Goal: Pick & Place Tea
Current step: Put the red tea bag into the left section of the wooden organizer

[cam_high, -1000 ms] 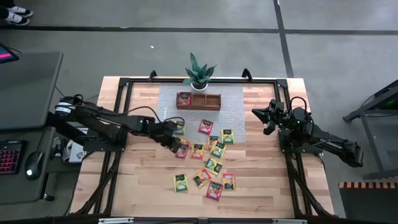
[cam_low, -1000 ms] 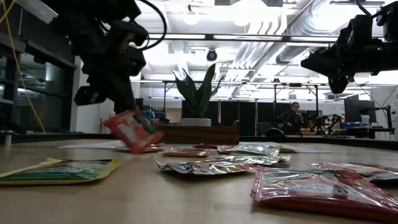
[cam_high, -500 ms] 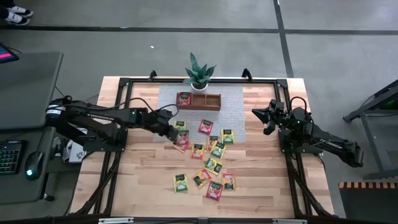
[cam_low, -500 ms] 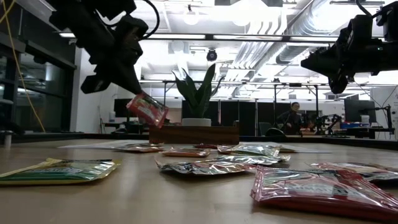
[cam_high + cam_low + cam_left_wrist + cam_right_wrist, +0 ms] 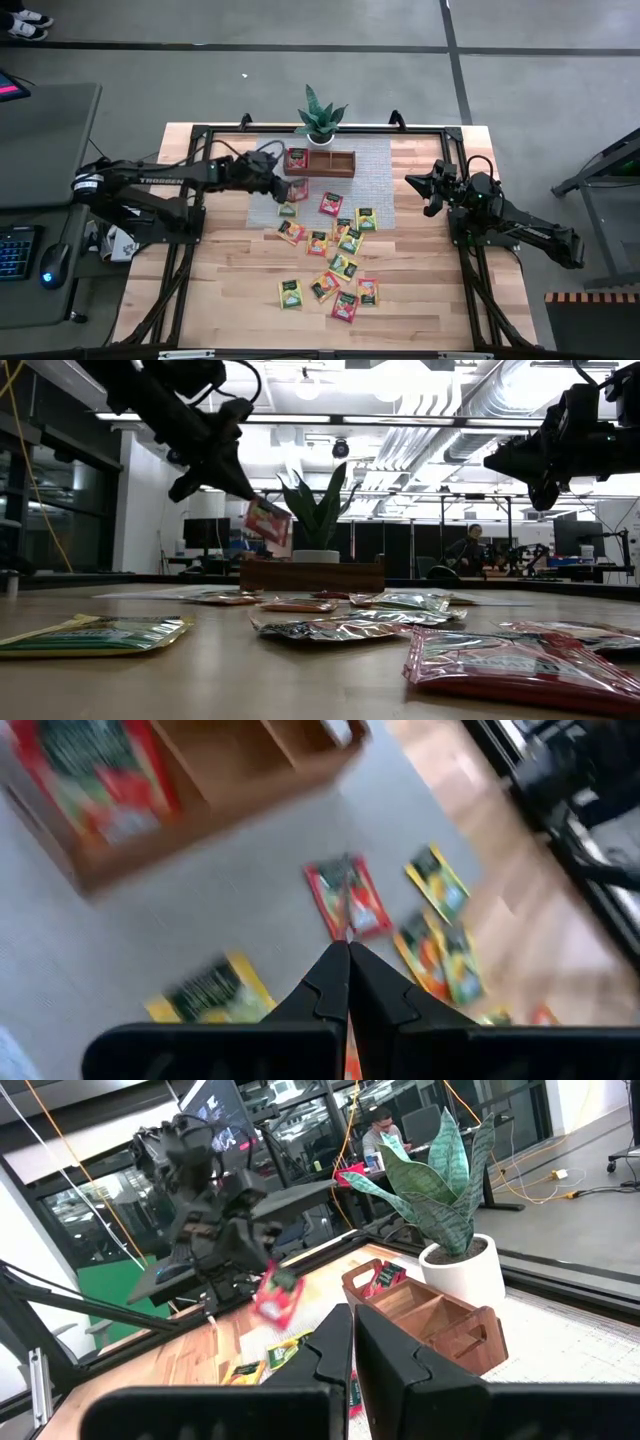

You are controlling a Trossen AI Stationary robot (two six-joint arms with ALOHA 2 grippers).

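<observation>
One red packet point(image 5: 297, 189) hangs pinched between my left gripper's point(image 5: 285, 186) pressed-together fingers — a second ago it was barely off the table point(image 5: 230, 290), now it rides high, just short of the wooden tray point(image 5: 320, 163) ahead. That suggests the carry is nearly over; the drop comes next. Beyond my tip lie the other packets point(image 5: 333, 268) — further right, my right gripper point(image 5: 412, 183) waits, closed and empty.
</observation>
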